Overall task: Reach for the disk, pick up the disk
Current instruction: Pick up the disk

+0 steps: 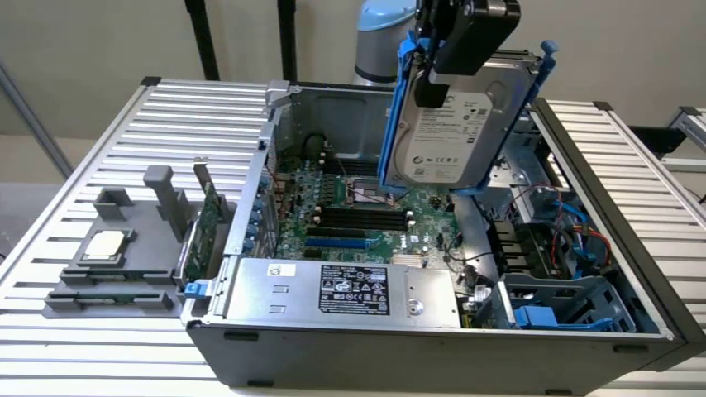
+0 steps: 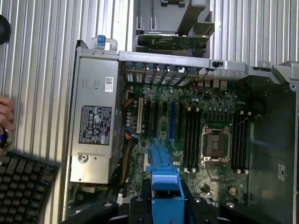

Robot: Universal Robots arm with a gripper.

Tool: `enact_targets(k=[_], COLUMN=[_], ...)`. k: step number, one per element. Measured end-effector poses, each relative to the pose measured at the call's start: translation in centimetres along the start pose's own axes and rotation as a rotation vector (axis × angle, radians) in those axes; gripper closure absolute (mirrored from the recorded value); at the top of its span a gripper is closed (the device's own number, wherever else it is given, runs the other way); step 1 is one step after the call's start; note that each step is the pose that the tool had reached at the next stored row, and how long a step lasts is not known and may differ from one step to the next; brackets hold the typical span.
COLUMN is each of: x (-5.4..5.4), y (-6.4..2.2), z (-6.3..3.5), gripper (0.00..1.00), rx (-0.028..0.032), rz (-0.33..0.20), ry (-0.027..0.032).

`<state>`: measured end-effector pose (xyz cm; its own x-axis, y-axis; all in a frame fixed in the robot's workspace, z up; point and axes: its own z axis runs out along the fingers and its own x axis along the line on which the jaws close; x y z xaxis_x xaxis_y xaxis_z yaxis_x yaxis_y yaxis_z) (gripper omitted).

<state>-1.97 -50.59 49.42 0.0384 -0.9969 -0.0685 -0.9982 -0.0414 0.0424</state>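
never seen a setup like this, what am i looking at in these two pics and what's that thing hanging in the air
This is a robot arm working over an open computer case. One picture comes from a camera standing off to the side; the other from a camera on the arm's wrist, looking down into the case.

The thing in the air is a hard disk in a blue plastic frame. The gripper holds it by its top, lifted clear above the motherboard. Its fingers are closed on it.

Inside the case there is also a silver power supply box. On the slatted table a grey holder carries a small chip.
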Motion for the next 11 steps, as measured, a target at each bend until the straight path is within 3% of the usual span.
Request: enact_targets(k=[11], x=[2.6], y=[-3.2], z=[-0.31], gripper=[0.67], rx=[-0.0036], rz=[0.0], ry=[-0.0001])
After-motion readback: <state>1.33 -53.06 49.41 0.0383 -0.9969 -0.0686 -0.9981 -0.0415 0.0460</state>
